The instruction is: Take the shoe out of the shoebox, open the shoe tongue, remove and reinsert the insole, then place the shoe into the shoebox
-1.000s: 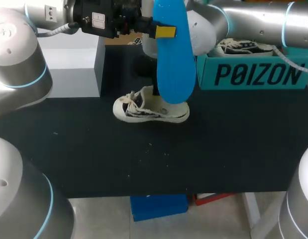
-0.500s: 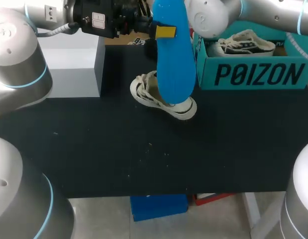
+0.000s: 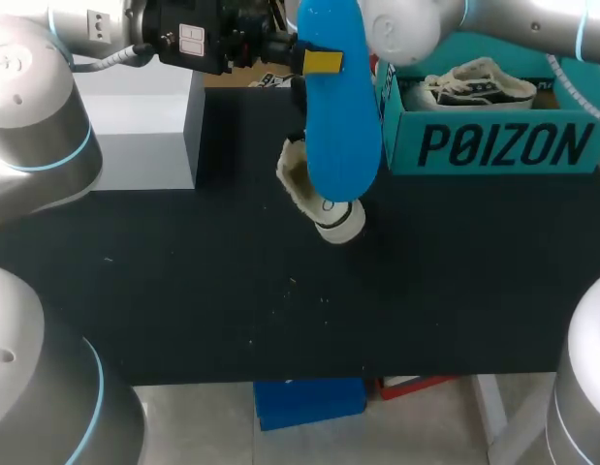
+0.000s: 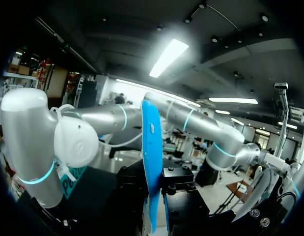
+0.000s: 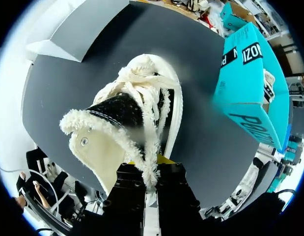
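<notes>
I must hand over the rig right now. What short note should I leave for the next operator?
Left gripper: jaws shut on the blue insole, held upright above the table.
Right gripper: jaws shut on the shoe at its collar, over the table beside the shoebox.
A second shoe lies in the shoebox.
Done: shoe out, insole removed.
To do: reinsert the insole, put the shoe into the shoebox.

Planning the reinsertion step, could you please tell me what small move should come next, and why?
Probably turn and set down the cream-and-black canvas sneaker, keeping the flat blue insole still: the left claw grips it above the sneaker, which the right claw holds by its frayed collar.
</notes>
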Controlling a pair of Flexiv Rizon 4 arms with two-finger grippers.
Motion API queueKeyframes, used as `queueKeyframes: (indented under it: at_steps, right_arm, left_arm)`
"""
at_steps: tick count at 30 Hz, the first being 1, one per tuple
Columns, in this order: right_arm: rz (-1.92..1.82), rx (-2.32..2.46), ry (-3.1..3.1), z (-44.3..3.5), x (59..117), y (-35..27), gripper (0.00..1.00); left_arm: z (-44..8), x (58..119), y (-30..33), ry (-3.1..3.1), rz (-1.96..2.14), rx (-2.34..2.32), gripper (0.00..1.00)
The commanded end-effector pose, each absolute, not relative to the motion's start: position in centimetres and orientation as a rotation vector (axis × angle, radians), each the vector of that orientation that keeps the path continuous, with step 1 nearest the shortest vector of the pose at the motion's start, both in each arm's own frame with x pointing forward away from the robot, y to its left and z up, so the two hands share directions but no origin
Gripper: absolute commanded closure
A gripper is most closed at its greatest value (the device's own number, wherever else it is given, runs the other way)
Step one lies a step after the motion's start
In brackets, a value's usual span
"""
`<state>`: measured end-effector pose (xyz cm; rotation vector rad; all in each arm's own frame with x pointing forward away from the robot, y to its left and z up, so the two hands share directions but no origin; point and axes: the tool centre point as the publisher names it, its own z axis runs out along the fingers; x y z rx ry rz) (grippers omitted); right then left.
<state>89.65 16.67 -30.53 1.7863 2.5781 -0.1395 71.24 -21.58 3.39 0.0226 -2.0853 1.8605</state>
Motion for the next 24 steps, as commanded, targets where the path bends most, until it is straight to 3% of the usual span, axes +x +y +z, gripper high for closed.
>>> queueKeyframes:
  at_steps: [1, 24]
  right_arm:
    - [-0.118, 2.3, 2.142, -30.9, 89.2, 16.6, 1.0]
    - [0.004, 2.181, 2.255, -33.7, 88.7, 18.5, 1.0]
  left_arm:
    - [3.3, 71.3, -21.7, -2.087, 1.86, 0.022, 1.0]
    - [3.3, 71.3, -21.7, -2.087, 1.86, 0.022, 1.0]
